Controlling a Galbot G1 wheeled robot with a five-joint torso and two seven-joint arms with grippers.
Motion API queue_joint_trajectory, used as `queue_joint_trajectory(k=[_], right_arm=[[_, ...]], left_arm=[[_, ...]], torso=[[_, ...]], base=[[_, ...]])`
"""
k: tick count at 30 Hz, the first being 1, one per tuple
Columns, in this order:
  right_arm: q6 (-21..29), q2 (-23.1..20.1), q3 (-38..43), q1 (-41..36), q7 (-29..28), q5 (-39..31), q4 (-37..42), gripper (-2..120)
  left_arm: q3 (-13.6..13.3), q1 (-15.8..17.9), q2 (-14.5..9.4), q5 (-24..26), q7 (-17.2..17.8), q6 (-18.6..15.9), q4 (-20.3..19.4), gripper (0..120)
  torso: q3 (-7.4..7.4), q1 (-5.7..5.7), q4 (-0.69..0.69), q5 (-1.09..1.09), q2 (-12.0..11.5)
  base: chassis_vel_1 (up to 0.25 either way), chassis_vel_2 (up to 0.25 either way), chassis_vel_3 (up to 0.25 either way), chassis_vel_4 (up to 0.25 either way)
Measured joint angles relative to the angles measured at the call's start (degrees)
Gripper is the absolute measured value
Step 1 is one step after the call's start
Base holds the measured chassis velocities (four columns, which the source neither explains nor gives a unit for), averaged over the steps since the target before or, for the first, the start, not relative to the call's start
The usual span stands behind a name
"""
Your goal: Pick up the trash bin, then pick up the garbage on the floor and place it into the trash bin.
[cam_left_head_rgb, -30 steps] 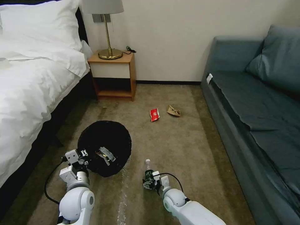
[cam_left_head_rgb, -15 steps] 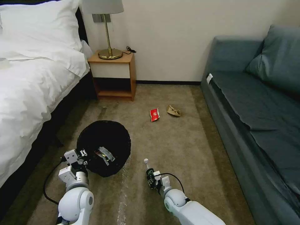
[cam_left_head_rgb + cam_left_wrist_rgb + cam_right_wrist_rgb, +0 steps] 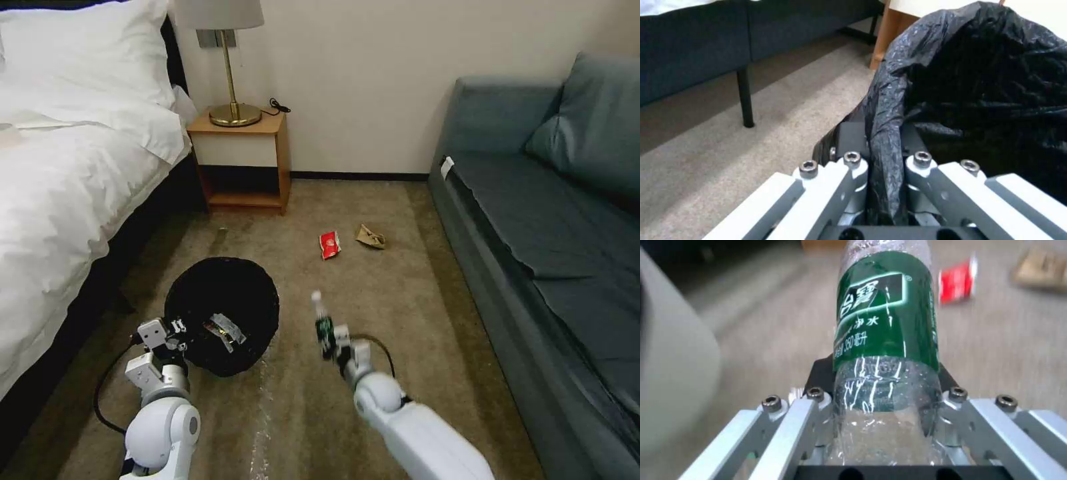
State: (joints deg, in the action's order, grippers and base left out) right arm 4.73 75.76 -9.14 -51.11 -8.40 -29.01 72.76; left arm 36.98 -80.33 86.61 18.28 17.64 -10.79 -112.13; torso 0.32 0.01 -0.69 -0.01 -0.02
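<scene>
Lifting now: right gripper (image 3: 327,337), clamped on the bottle (image 3: 321,319), has risen off the carpet (image 3: 373,293) and sits just right of the bin (image 3: 223,313). Left gripper (image 3: 882,160) stays pinched on the bin's bagged rim. Drop-in likely next; red packet (image 3: 330,245) and brown paper (image 3: 371,237) remain.

White bed (image 3: 60,167), lamp (image 3: 227,67) on nightstand (image 3: 243,160), teal sofa (image 3: 553,227).
</scene>
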Motion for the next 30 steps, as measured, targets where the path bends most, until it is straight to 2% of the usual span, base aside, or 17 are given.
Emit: queue_joint_trajectory(k=[4, 6, 9, 11, 14, 22, 30], right_arm=[[-0.5, -0.4, 1.9, 1.0, -0.4, 0.7, 5.4, 29], [-0.6, -0.8, 2.8, 1.8, -1.1, 1.1, 11.4, 29], [-0.6, -1.0, 2.7, 1.9, -1.5, 1.3, 13.9, 29], [-0.4, -1.3, 0.9, 1.4, -2.2, 1.4, 19.5, 29], [0.0, -1.5, -2.0, 0.9, -3.2, 1.4, 23.1, 29], [1.1, -2.2, -8.5, 1.2, -3.9, 1.7, 27.5, 29], [1.5, -1.6, -12.4, 3.4, -4.3, 1.6, 27.6, 29]], left_arm=[[-0.2, 0.5, -0.2, 0.2, 0.0, 0.0, 0.4, 5], [-0.6, 0.8, -0.3, 0.3, 0.1, 0.0, 0.6, 5], [-0.9, 0.9, -0.3, 0.3, 0.1, -0.1, 0.7, 5], [-1.2, 0.9, -0.3, 0.2, 0.1, -0.1, 1.0, 5], [-1.4, 0.9, -0.2, 0.1, 0.1, -0.1, 1.2, 5], [-1.4, 1.0, 0.0, -0.2, 0.1, -0.1, 1.4, 5], [-1.5, 1.1, 0.2, -0.2, 0.1, -0.1, 1.5, 5]], torso=[[0.00, 0.00, 0.00, 0.01, 0.0], [0.00, 0.00, 0.00, 0.00, 0.0], [0.00, 0.00, 0.00, 0.00, 0.0], [0.00, 0.00, 0.00, 0.00, 0.0], [0.00, 0.00, 0.00, 0.00, 0.0], [0.00, 0.00, 0.00, -0.01, 0.0], [0.00, 0.00, 0.01, 0.00, 0.0]], base=[[0.000, 0.000, 0.000, 0.000], [0.000, 0.000, 0.000, 0.000], [0.000, 0.000, 0.000, 0.000], [0.000, 0.000, 0.000, 0.000], [0.000, 0.000, 0.000, 0.000], [0.000, 0.000, 0.000, 0.000], [0.000, 0.000, 0.000, 0.000]])
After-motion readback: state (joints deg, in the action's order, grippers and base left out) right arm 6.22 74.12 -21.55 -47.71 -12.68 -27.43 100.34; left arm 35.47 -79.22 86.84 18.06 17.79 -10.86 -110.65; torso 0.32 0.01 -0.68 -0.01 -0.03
